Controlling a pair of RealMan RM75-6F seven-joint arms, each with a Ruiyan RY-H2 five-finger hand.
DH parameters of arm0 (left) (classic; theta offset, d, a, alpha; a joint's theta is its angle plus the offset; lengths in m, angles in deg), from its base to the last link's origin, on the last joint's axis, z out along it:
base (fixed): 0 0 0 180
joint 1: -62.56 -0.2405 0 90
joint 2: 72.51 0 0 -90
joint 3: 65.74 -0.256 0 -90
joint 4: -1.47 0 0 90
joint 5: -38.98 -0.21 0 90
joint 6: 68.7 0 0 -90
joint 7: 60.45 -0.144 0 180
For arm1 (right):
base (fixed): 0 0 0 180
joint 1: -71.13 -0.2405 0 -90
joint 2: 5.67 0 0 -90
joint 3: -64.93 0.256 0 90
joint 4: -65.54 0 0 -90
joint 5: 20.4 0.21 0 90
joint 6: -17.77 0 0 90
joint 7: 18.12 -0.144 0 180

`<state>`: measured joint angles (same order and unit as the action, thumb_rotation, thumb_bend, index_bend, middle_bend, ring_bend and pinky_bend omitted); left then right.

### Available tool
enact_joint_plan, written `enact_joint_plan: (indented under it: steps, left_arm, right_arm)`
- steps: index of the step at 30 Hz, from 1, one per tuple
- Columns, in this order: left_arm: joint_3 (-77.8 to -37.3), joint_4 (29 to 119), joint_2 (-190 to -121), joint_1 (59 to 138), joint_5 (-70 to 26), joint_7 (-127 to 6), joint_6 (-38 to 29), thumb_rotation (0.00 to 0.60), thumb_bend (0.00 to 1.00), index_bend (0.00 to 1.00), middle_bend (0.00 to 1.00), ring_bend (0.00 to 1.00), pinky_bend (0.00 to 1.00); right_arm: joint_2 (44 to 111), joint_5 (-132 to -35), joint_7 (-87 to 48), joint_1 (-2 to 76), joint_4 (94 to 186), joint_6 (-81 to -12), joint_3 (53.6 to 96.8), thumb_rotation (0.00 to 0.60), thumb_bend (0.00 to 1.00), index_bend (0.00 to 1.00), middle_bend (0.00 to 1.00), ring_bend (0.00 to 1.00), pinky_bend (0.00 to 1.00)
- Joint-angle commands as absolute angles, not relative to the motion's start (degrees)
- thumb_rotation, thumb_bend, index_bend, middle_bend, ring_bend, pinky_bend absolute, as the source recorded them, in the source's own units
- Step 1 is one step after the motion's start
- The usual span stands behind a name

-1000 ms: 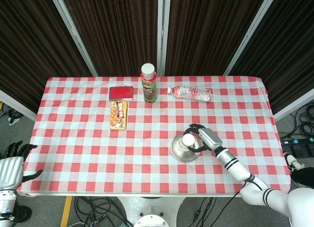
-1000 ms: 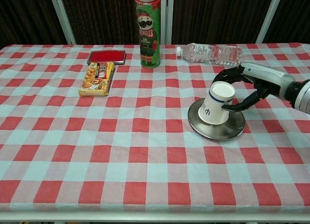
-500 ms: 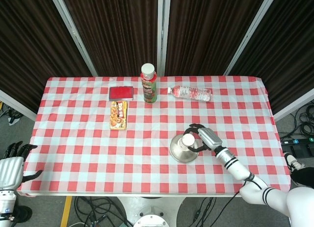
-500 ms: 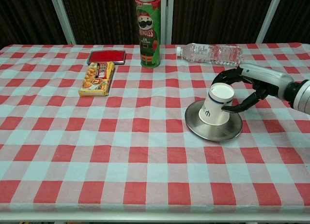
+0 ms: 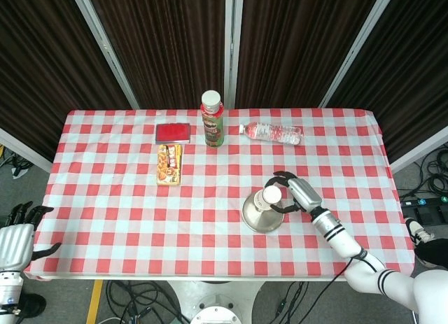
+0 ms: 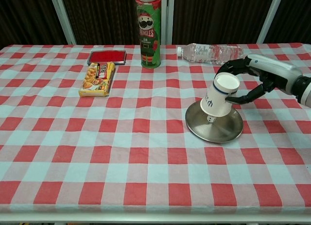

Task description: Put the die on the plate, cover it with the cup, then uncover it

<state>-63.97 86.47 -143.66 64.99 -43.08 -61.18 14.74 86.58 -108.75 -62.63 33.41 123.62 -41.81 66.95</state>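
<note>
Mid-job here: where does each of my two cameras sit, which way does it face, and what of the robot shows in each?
Head view: high above the near table edge, looking steeply down on the whole table; shows the right hand gripping the cup and the left hand off the table's near-left corner.
Chest view: low at the near edge, facing across toward the curtains; shows only the right hand.
Shared: cup, plate, Pringles can, water bottle.

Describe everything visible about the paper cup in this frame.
The cup is white paper with a thin dark band near its base and a small dark mark on its side. It is upside down and tilted, raised over the silver plate, a small white thing showing under its lower rim. The right hand grips it near the closed end.
</note>
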Motion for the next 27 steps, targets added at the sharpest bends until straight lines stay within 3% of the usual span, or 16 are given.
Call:
enact_joint_plan:
  steps: [1, 4, 10, 14, 20, 27]
  left_arm:
    - [-63.9, 86.4, -143.7, 65.1, -43.3, -61.1, 14.8, 0.6, 0.0, 0.25, 0.23, 0.1, 0.09]
    - [-63.9, 86.3, -143.8, 65.1, -43.5, -61.0, 15.0, 0.6, 0.0, 0.25, 0.23, 0.1, 0.09]
    - [-64.0, 86.4, -143.8, 64.9, -43.4, -61.1, 15.1, 0.6, 0.0, 0.25, 0.23, 0.1, 0.09]
    - [-64.1, 86.6, -143.6, 64.7, -43.5, -61.2, 15.4, 0.6, 0.0, 0.25, 0.23, 0.1, 0.09]
    - [-64.1, 86.5, -143.5, 64.7, -43.7, -61.0, 15.5, 0.6, 0.0, 0.25, 0.23, 0.1, 0.09]
    - [-63.9, 85.9, -144.1, 65.1, -44.1, -60.7, 15.4, 0.6, 0.0, 0.25, 0.23, 0.1, 0.09]
  right_arm:
    - [85.6, -106.6, -62.6, 34.0, 122.8, -42.1, 68.6, 0.6, 0.24, 0.47, 0.36, 0.13, 0.12]
    - [85.5, -103.7, -61.4, 33.8, 121.0, -39.1, 70.0, 0.6, 0.24, 0.43, 0.34, 0.12, 0.12]
    - [86.3, -100.5, -58.0, 32.7, 118.2, -31.8, 70.1, 0.6, 0.24, 0.19, 0.24, 0.03, 0.07]
    - [86.4, -100.1, -56.9, 32.9, 118.5, -30.8, 70.1, 0.6, 0.24, 0.02, 0.17, 0.0, 0.04]
    - [81.6, -102.9, -54.1, 37.3, 124.9, -41.7, 70.0, 0.6, 0.24, 0.0, 0.14, 0.0, 0.03]
    - [69.8, -103.8, -35.8, 48.8, 138.7, -58.2, 67.3, 0.6, 0.24, 0.02, 0.18, 0.0, 0.03]
